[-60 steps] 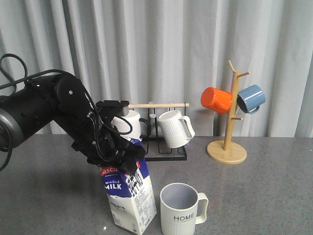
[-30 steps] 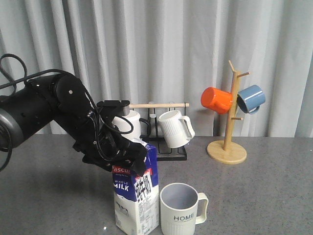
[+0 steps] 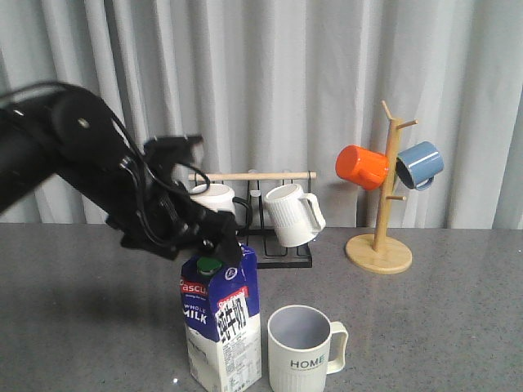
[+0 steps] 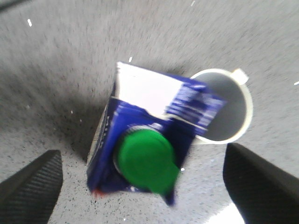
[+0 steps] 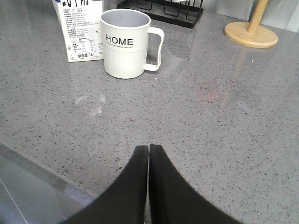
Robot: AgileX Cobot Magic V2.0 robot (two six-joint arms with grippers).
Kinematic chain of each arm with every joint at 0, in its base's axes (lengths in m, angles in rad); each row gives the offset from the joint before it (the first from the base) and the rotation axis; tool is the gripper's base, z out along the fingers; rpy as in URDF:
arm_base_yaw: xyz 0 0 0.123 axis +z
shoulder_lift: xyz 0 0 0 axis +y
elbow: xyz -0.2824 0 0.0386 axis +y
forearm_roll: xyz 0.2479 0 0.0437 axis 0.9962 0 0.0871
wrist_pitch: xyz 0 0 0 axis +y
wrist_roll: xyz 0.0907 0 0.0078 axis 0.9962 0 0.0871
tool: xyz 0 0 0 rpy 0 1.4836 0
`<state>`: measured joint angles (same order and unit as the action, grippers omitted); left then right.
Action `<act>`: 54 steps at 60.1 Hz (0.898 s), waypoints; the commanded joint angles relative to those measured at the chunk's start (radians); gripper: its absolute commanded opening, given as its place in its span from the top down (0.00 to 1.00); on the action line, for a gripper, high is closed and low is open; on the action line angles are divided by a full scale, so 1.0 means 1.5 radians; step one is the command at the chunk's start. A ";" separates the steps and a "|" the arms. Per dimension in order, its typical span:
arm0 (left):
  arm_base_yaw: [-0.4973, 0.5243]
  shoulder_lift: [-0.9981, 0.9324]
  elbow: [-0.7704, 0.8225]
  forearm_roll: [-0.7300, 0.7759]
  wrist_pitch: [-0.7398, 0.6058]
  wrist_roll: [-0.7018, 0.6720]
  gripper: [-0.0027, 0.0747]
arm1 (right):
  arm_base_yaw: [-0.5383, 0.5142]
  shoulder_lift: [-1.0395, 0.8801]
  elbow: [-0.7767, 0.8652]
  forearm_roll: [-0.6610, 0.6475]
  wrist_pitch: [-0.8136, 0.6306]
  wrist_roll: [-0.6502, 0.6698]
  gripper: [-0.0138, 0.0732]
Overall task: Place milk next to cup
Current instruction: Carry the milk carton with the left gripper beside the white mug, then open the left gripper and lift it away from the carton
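The milk (image 3: 221,322), a blue-and-white carton with a green cap (image 4: 145,161), stands upright on the grey table, close to the left of the cup (image 3: 301,347). The cup is a cream ribbed mug lettered "HOME" (image 5: 125,44), with the carton (image 5: 79,28) right beside it. My left gripper (image 3: 214,243) hovers just above the carton's top. Its fingers (image 4: 32,184) are spread wide, well clear of the carton's sides, and hold nothing. My right gripper (image 5: 148,150) is shut and empty, well above the table near its front edge, well short of the cup.
A black rack (image 3: 282,255) with white mugs (image 3: 292,214) stands behind the carton. At the right rear is a wooden mug tree (image 3: 378,251) carrying an orange mug (image 3: 361,167) and a blue mug (image 3: 419,164). The table's edge (image 5: 32,172) runs close to my right gripper.
The carton went from tilted in my left gripper's grip to standing upright by the cup. The left gripper has let go, opened, and lifted up and back.
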<state>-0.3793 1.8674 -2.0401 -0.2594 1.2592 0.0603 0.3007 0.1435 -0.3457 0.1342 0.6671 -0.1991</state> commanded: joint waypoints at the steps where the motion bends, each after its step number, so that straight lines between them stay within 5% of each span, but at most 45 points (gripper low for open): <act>1: -0.002 -0.084 -0.020 -0.018 -0.007 -0.006 0.16 | 0.001 0.009 -0.017 -0.003 -0.050 0.000 0.85; 13: -0.002 -0.199 -0.020 -0.018 -0.007 -0.003 0.39 | 0.001 0.009 -0.017 -0.039 -0.062 0.044 0.85; 27: -0.002 -0.335 -0.001 -0.008 -0.007 0.035 0.97 | 0.001 0.012 -0.017 -0.239 -0.073 0.210 0.85; 40: -0.002 -0.486 0.159 0.050 -0.053 0.026 0.98 | 0.001 0.012 -0.017 -0.262 -0.071 0.238 0.85; 54: -0.002 -0.690 0.432 0.071 -0.210 -0.011 0.97 | 0.001 0.012 -0.017 -0.262 -0.072 0.237 0.85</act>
<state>-0.3793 0.9386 -1.5053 -0.1495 1.1073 0.0684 0.3007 0.1435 -0.3457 -0.2365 0.6363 0.1523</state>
